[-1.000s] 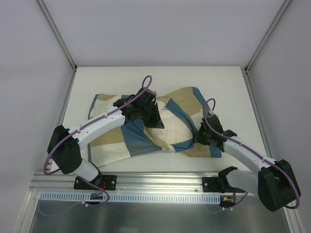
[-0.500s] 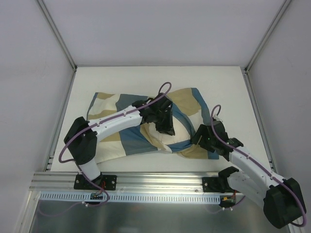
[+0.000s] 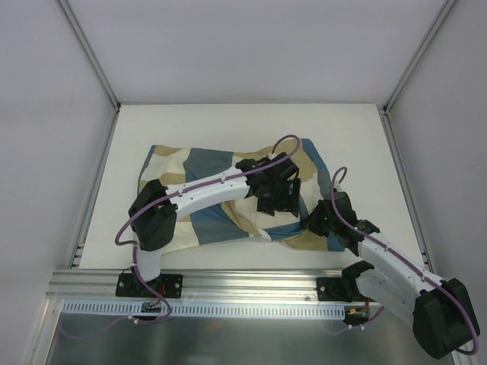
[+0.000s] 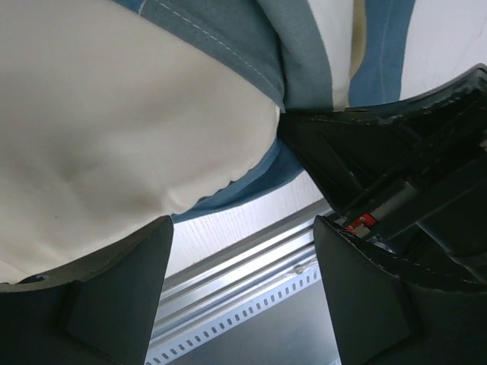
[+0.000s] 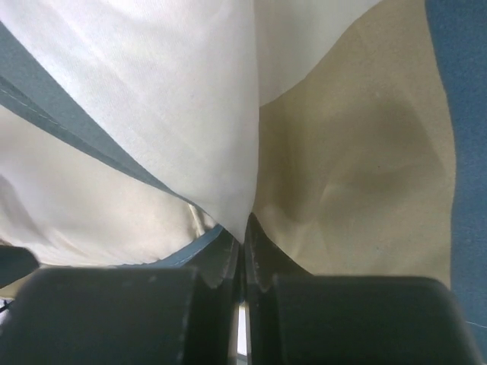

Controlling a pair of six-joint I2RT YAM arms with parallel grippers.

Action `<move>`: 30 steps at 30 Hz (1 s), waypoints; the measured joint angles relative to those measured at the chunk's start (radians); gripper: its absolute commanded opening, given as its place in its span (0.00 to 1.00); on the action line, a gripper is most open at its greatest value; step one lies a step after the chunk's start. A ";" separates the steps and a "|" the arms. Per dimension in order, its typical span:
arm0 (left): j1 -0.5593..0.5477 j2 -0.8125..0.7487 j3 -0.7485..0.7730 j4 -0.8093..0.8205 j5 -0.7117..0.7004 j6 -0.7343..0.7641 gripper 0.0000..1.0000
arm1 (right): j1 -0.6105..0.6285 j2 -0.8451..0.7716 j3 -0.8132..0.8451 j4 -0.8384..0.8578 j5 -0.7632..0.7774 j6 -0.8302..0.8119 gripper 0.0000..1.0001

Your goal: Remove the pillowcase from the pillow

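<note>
The pillowcase (image 3: 205, 220), checked in blue, tan and cream, lies crumpled across the middle of the table. A plain cream bulge of the pillow (image 4: 114, 129) pokes out past the blue hem (image 4: 228, 34) in the left wrist view. My left gripper (image 3: 280, 199) hovers over the pillowcase's right part. It stands open (image 4: 242, 251) with only the table edge and rail between its fingers. My right gripper (image 3: 313, 220) sits at the near right corner of the cloth. Its jaws (image 5: 245, 228) are shut on a pinched fold of the pillowcase (image 5: 350, 152).
The white table (image 3: 228, 122) is bounded by grey walls at back and sides. An aluminium rail (image 3: 243, 285) runs along the near edge with both arm bases on it. The right arm's black wrist (image 4: 396, 160) sits close beside my left gripper.
My left arm has swung to the right across the pillowcase and its jaws have opened. The right arm has moved only slightly, its gripper staying at the cloth's corner.
</note>
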 measured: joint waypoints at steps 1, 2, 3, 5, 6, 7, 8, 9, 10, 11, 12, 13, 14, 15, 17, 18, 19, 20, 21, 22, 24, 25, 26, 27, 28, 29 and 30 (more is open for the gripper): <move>-0.003 0.008 0.003 -0.007 -0.002 0.000 0.75 | 0.000 -0.004 -0.005 0.006 -0.003 0.006 0.01; -0.006 0.019 0.005 -0.011 -0.006 0.000 0.74 | 0.000 -0.006 -0.008 0.012 -0.006 0.011 0.01; -0.008 0.028 0.009 -0.015 -0.011 0.000 0.74 | 0.000 -0.006 -0.009 0.015 -0.009 0.016 0.01; -0.013 0.044 0.012 -0.021 -0.018 0.000 0.73 | 0.000 -0.007 -0.011 0.022 -0.017 0.028 0.01; -0.013 0.049 0.012 -0.027 -0.019 0.000 0.73 | -0.001 -0.008 -0.014 0.026 -0.021 0.033 0.01; -0.013 0.051 0.012 -0.034 -0.023 0.000 0.74 | -0.001 -0.012 -0.019 0.031 -0.025 0.040 0.01; -0.013 0.051 0.012 -0.038 -0.028 0.000 0.74 | -0.001 -0.019 -0.026 0.036 -0.031 0.046 0.01; -0.013 0.051 0.012 -0.041 -0.035 0.000 0.74 | -0.002 -0.028 -0.033 0.040 -0.037 0.054 0.01; -0.013 0.051 0.012 -0.042 -0.040 0.000 0.76 | -0.003 -0.036 -0.039 0.044 -0.044 0.060 0.01; -0.013 0.053 0.013 -0.045 -0.042 0.002 0.77 | -0.004 -0.044 -0.046 0.048 -0.049 0.066 0.01; -0.013 0.056 0.017 -0.049 -0.043 0.004 0.77 | -0.005 -0.051 -0.052 0.051 -0.053 0.071 0.01; -0.013 0.064 0.026 -0.055 -0.044 0.005 0.78 | -0.005 -0.057 -0.057 0.054 -0.055 0.075 0.01; -0.013 0.075 0.039 -0.059 -0.044 0.010 0.80 | -0.006 -0.064 -0.061 0.056 -0.058 0.080 0.01; -0.013 0.088 0.049 -0.059 -0.044 0.016 0.80 | -0.006 -0.071 -0.065 0.058 -0.060 0.085 0.01; -0.013 0.108 0.060 -0.059 -0.044 0.023 0.83 | -0.008 -0.086 -0.070 0.058 -0.064 0.091 0.01; -0.013 0.117 0.060 -0.059 -0.044 0.025 0.83 | -0.008 -0.095 -0.073 0.057 -0.066 0.094 0.01; -0.013 0.125 0.063 -0.061 -0.044 0.026 0.85 | -0.009 -0.103 -0.075 0.057 -0.068 0.095 0.01; -0.013 0.132 0.066 -0.061 -0.044 0.027 0.87 | -0.009 -0.111 -0.077 0.055 -0.069 0.096 0.01; -0.013 0.139 0.071 -0.062 -0.044 0.028 0.87 | -0.009 -0.115 -0.077 0.053 -0.069 0.097 0.01; -0.013 0.146 0.078 -0.063 -0.044 0.028 0.87 | -0.010 -0.119 -0.077 0.052 -0.069 0.098 0.01; -0.013 0.162 0.092 -0.065 -0.044 0.029 0.83 | -0.010 -0.120 -0.077 0.050 -0.070 0.102 0.01; -0.013 0.172 0.101 -0.069 -0.044 0.029 0.79 | -0.011 -0.120 -0.077 0.050 -0.070 0.103 0.01; -0.013 0.182 0.108 -0.071 -0.046 0.029 0.72 | -0.011 -0.120 -0.077 0.050 -0.071 0.104 0.01; -0.013 0.193 0.116 -0.079 -0.050 0.029 0.63 | -0.011 -0.120 -0.077 0.049 -0.072 0.104 0.01; -0.013 0.203 0.124 -0.089 -0.055 0.030 0.41 | -0.011 -0.120 -0.077 0.048 -0.072 0.105 0.01; -0.012 0.214 0.130 -0.099 -0.062 0.030 0.30 | -0.011 -0.120 -0.077 0.046 -0.073 0.105 0.01; -0.011 0.223 0.137 -0.106 -0.066 0.030 0.19 | -0.011 -0.121 -0.076 0.042 -0.076 0.106 0.01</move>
